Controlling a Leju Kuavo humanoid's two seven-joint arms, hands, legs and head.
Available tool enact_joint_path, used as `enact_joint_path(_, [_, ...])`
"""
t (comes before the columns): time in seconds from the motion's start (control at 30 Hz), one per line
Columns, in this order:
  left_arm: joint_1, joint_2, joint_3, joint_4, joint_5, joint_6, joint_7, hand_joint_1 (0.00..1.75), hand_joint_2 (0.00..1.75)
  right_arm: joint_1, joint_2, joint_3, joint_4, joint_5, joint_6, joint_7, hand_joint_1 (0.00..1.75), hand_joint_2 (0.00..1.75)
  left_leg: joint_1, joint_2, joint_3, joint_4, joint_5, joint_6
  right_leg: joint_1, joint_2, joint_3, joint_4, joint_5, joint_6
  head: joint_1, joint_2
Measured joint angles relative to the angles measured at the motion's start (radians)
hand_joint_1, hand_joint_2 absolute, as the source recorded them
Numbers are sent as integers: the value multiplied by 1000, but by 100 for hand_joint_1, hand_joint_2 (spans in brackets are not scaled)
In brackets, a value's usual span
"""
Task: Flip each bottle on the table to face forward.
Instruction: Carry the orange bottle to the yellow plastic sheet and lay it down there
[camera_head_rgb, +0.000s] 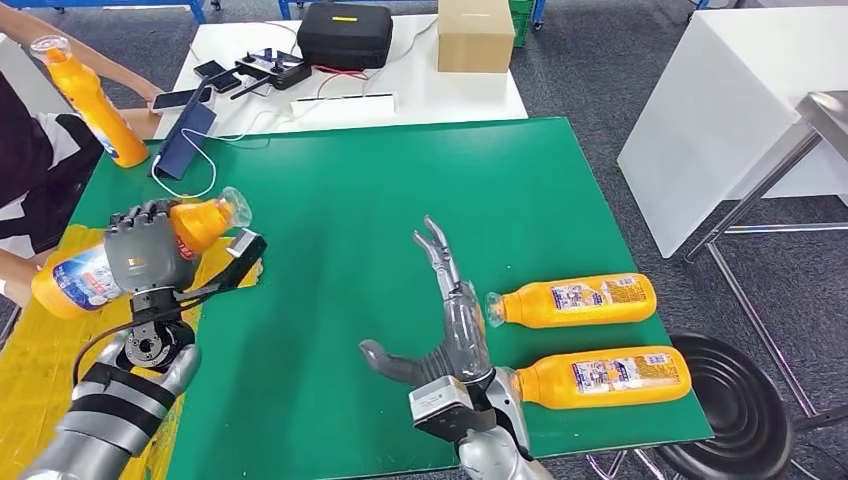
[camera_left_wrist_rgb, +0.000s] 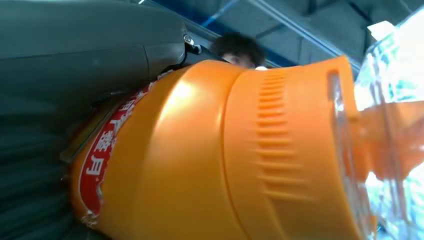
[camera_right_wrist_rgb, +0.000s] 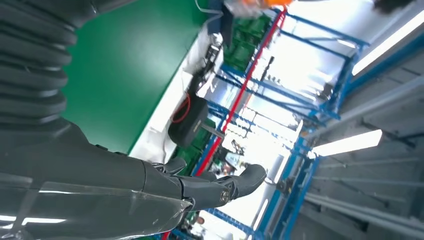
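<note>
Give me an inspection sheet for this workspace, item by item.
Surface: green mat, yellow sheet at its left edge.
Job's things: two orange bottles lying at right; a third bottle lifted.
Clutter: black case, cardboard box, phones on the white table.
Hands: left hand grips the third bottle; right hand open, holding nothing.
Cables: white cable on the mat's far left.
Surroundings: a person near another bottle standing on the mat; black stool.
</note>
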Motion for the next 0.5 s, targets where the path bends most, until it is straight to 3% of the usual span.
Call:
enact_joint_path(0.07, [-22, 41, -49, 115, 14, -3, -103, 175, 175, 2, -13, -19, -23, -14, -4, -1, 0, 175, 0, 0, 0, 0, 0, 0, 0, 0, 0, 0, 0, 0, 1, 0])
enact_joint_path(0.13, [-34, 66, -58, 219, 19, -3, -250, 175, 175, 5, -25, -38, -45, -23, -7, -1, 0, 175, 0, 2, 0, 0, 0, 0, 0, 1, -1, 0, 0, 0, 1, 0])
enact_joint_path(0.2, [-46, 81, -53, 304, 21, -2, -335, 175, 175, 12, -35, -55, -64, -28, -13, -2, 0, 175, 0, 3, 0, 0, 0, 0, 0, 1, -1, 0, 0, 0, 1, 0])
enact_joint_path(0.33, [-57, 80, -3, 441, 47, 0, -426, 175, 175, 19, -52, -82, -91, -28, -27, -5, 0, 175, -1, 2, 0, 0, 0, 0, 0, 1, -1, 0, 0, 0, 1, 0])
enact_joint_path(0.47, [-66, 46, 74, 526, 118, 12, -511, 172, 175, 20, -63, -95, -99, -21, -31, -5, 0, 175, -1, -1, 0, 0, 0, 0, -1, 0, 0, 0, 0, 0, 1, 0])
enact_joint_path(0.5, [-68, 39, 88, 538, 125, 12, -518, 128, 175, 20, -64, -96, -99, -18, -31, -5, 0, 175, -1, -1, 0, 0, 0, 0, -1, -1, 1, 0, 0, 0, 1, 0])
